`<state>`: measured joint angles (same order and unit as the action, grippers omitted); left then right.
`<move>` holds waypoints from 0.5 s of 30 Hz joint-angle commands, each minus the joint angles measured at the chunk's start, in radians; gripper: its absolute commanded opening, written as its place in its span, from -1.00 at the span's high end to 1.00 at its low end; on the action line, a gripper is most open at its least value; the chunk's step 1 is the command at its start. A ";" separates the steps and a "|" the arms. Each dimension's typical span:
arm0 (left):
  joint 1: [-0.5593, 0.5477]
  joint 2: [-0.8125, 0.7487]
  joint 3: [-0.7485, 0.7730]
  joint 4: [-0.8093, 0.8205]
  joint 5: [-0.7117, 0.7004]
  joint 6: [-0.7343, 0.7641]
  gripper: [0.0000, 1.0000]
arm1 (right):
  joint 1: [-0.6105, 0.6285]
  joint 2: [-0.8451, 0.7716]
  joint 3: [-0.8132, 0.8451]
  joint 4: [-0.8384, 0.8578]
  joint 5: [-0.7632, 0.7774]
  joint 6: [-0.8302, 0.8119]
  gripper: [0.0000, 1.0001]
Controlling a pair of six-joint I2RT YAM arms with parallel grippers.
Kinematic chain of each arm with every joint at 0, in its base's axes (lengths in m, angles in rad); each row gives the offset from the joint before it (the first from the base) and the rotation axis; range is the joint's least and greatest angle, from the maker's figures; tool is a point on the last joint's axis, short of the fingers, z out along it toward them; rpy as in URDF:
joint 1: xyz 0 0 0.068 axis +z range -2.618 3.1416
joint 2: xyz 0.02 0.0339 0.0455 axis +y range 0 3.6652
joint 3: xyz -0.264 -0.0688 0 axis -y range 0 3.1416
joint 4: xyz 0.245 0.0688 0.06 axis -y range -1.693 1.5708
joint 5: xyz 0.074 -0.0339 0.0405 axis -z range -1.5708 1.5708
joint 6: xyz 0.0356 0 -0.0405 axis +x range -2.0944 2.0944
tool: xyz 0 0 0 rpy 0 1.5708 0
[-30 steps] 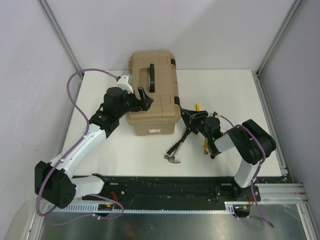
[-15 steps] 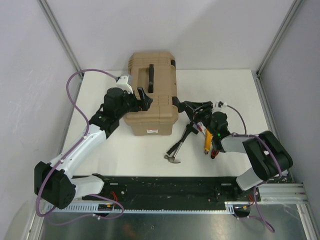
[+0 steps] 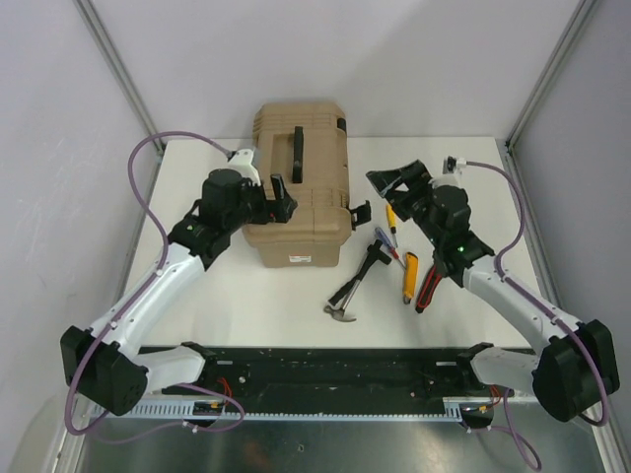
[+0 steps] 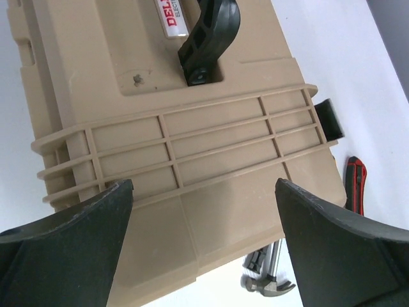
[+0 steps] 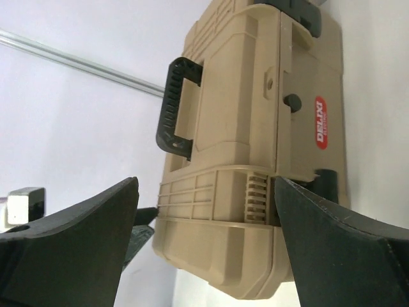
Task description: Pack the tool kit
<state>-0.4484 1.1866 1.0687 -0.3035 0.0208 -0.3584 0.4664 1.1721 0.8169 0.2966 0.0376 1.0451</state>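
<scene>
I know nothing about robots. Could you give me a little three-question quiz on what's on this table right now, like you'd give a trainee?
1. True or false: the tan toolbox has its lid open.
2. Where do the hammer and the yellow knife lie?
A) on the toolbox lid
B) on the table, beside the toolbox on the right arm's side
C) on the table, on the left arm's side
3. What are the left pincer and the right pincer holding?

Key
1. False: the lid is shut.
2. B
3. Nothing: both are open and hold nothing.
</scene>
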 commanded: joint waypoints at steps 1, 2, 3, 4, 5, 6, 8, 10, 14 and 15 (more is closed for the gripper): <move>0.010 -0.048 0.054 -0.049 -0.016 0.033 -0.95 | 0.015 0.029 0.062 -0.168 0.024 -0.183 -0.85; 0.014 -0.050 0.053 -0.049 -0.031 0.033 -0.96 | 0.020 0.039 0.066 -0.170 0.022 -0.192 -0.85; 0.018 -0.055 0.051 -0.049 -0.042 0.033 -0.98 | 0.024 0.049 0.071 -0.172 0.020 -0.201 -0.85; 0.022 -0.058 0.046 -0.051 -0.051 0.032 -0.98 | 0.026 0.063 0.077 -0.174 0.015 -0.212 -0.85; 0.027 -0.061 0.041 -0.051 -0.056 0.030 -0.99 | 0.026 0.080 0.088 -0.178 0.002 -0.226 -0.85; 0.033 -0.067 0.035 -0.052 -0.058 0.029 -0.99 | 0.026 0.097 0.103 -0.182 -0.012 -0.241 -0.85; 0.047 -0.076 0.025 -0.053 -0.057 0.026 -0.99 | 0.029 0.134 0.135 -0.180 -0.054 -0.278 -0.84; 0.065 -0.085 0.019 -0.054 -0.052 0.022 -0.99 | 0.029 0.161 0.164 -0.164 -0.102 -0.314 -0.83; 0.112 -0.102 0.009 -0.054 -0.033 0.013 -0.99 | 0.024 0.196 0.211 -0.138 -0.195 -0.371 -0.82; 0.123 -0.105 0.007 -0.054 -0.031 0.010 -0.99 | 0.023 0.204 0.221 -0.138 -0.205 -0.378 -0.81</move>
<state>-0.3649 1.1248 1.0756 -0.3634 -0.0078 -0.3569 0.4900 1.3643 0.9554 0.1146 -0.0769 0.7578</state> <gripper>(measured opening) 0.994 0.912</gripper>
